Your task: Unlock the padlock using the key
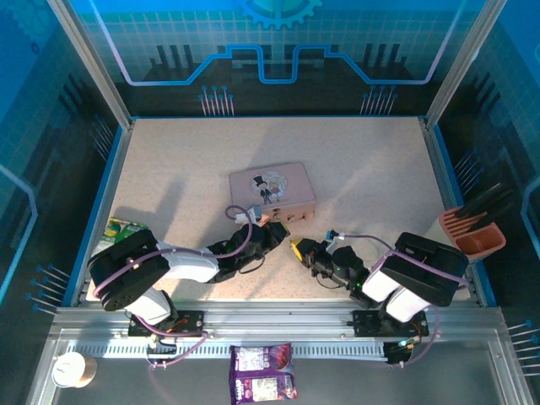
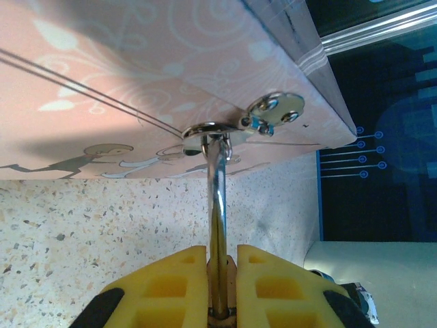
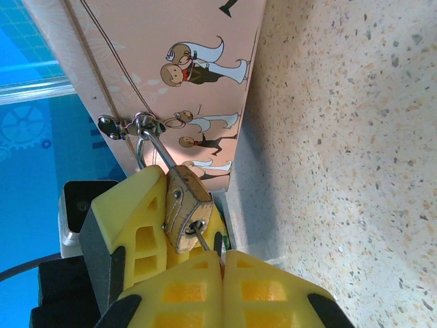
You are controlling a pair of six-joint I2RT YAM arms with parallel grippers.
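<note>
Clamps padlock (image 3: 183, 205) in left gripper (image 2: 220, 258) mid-frame; pinches key (image 3: 202, 240) in right gripper (image 3: 222, 263) just below, aimed up-left into its underside.

The left arm (image 1: 187, 266) and right arm (image 1: 390, 284) are black with white shells, purple cables (image 1: 245, 234) and yellow hollow-celled gripper fingers (image 2: 164, 287).
</note>
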